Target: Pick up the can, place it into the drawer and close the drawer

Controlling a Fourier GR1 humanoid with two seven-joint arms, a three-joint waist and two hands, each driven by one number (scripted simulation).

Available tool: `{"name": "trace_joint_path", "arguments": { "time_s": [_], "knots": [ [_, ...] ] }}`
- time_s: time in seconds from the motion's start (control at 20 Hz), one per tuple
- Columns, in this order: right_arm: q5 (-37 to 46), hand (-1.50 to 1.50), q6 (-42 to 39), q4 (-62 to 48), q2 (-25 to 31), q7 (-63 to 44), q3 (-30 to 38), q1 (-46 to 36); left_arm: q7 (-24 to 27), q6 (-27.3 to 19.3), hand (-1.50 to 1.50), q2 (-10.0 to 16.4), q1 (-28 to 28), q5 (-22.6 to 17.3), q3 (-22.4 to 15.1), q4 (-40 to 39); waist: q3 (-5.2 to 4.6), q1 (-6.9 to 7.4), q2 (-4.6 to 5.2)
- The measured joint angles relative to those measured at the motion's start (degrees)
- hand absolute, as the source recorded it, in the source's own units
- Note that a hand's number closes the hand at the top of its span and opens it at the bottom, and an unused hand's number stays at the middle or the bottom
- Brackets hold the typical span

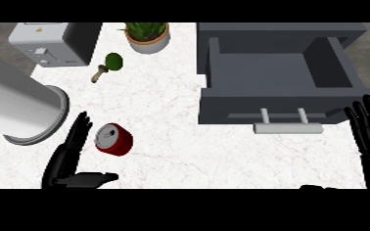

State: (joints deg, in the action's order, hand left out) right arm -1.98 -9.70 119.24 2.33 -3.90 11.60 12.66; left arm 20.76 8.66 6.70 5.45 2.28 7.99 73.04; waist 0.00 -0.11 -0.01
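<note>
A red can (pixel 113 139) with a silver top stands on the white counter at the lower left. My left hand (pixel 67 157) is open just to its left, fingers straight and pointing up, thumb stretched out below the can; whether the fingers touch it I cannot tell. The grey drawer (pixel 274 80) on the right is pulled open with nothing inside, its handle (pixel 288 126) facing me. My right hand (pixel 359 125) shows at the right edge beside the drawer front, open with fingers up.
A large paper towel roll stands at the left edge near my left hand. A toaster (pixel 47 44) stands at the back left, a potted plant (pixel 148 35) at the back centre, and a small green object (pixel 108 64) with a stem between them.
</note>
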Motion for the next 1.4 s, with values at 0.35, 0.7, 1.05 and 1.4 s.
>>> {"name": "trace_joint_path", "arguments": {
  "time_s": [0.35, 0.7, 1.05, 1.4],
  "knots": [
    [-1.43, -1.50, -2.22, 2.02, -0.39, 0.93, 1.64, 3.43, 1.76, 0.20, -1.50, 0.64, -2.31, -0.40, 1.16, -5.11, 0.00, -0.07, -0.01],
    [-1.72, -1.50, -1.77, 1.63, -0.05, -0.87, 2.36, 1.52, 4.85, -1.25, -1.50, -0.24, -6.21, 0.44, 0.86, -11.59, 0.00, -0.06, 0.00],
    [-0.51, -1.50, -1.08, 2.16, -1.14, -0.73, 0.76, 1.70, 3.94, -2.72, -1.50, -0.36, -11.06, -0.13, 1.26, -15.75, 0.00, -0.10, 0.00],
    [-3.35, -1.50, -3.11, 3.02, -0.05, -1.50, 3.72, 2.29, 4.78, -3.63, -1.50, -1.24, -12.11, -0.02, 0.08, -17.40, 0.00, -0.10, -0.02]
  ]
}}
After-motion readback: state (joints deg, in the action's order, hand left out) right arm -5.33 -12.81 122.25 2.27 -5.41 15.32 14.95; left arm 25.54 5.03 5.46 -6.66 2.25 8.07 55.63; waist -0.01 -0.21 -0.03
